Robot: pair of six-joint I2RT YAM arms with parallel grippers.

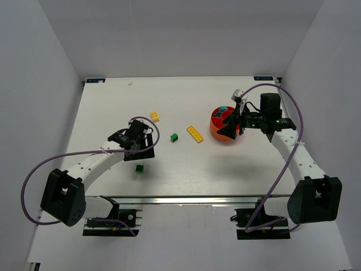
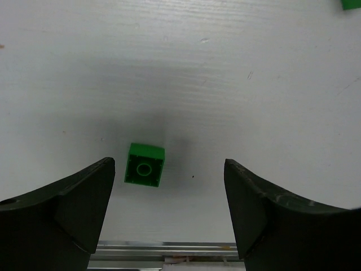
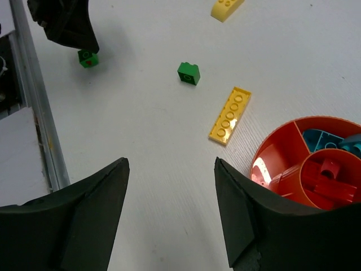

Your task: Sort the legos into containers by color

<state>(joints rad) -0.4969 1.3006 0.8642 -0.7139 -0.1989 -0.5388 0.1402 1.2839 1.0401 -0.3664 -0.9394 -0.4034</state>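
My left gripper (image 1: 144, 151) is open and empty above a small green brick (image 1: 139, 168); in the left wrist view this brick (image 2: 145, 165) lies hollow side up just inside the left finger (image 2: 84, 197). A second green brick (image 1: 174, 137) and a long yellow plate (image 1: 195, 134) lie mid-table. A small yellow brick (image 1: 154, 116) lies farther back. The orange-red divided bowl (image 1: 217, 131) holds teal and red bricks. My right gripper (image 1: 229, 131) is open and empty at the bowl's left rim; its view shows the bowl (image 3: 282, 152), yellow plate (image 3: 229, 115) and green brick (image 3: 188, 73).
A metal rail (image 1: 186, 200) runs along the table's near edge, close below the left gripper. White walls enclose the table on three sides. The right arm's purple cable (image 1: 293, 101) loops above the bowl area.
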